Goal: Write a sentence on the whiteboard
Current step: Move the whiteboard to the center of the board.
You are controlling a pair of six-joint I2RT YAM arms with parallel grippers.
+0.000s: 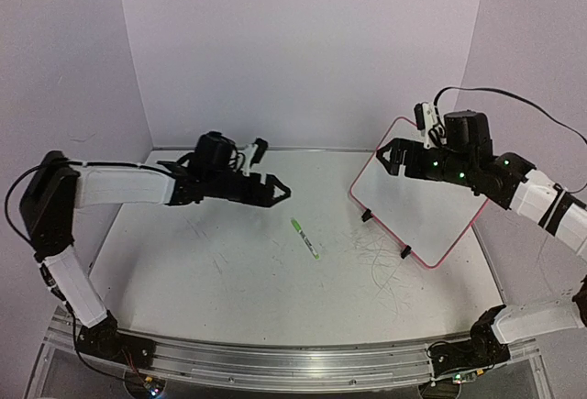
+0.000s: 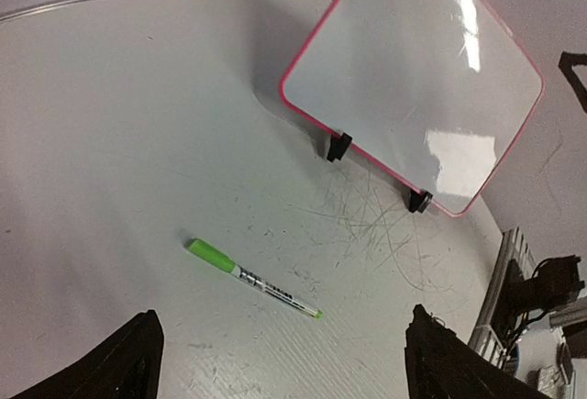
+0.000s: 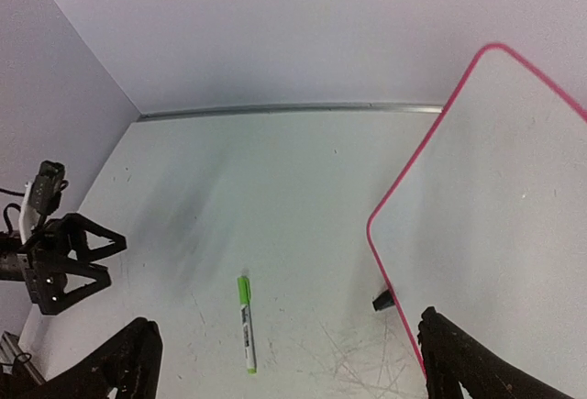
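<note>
**Board blank, marker unclaimed**

The left pincer (image 2: 284, 316) and right pincer (image 3: 284, 321) are held open, empty. The whiteboard (image 1: 417, 199) is propped at right, unwritten. The green marker (image 1: 305, 238) lies on the surface (image 1: 229, 271); nudged carelessly, it could be rolled away.

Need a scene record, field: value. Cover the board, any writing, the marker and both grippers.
whiteboard: stands tilted on two black clip feet, right side of table
sentence: none visible, board face blank
marker: green, lies flat mid-table, not held
left gripper: open, empty, above table, left of marker
right gripper: open, empty, at whiteboard's upper left edge in the top view; contact unclear
scratches: grey, on table in front of whiteboard
</note>
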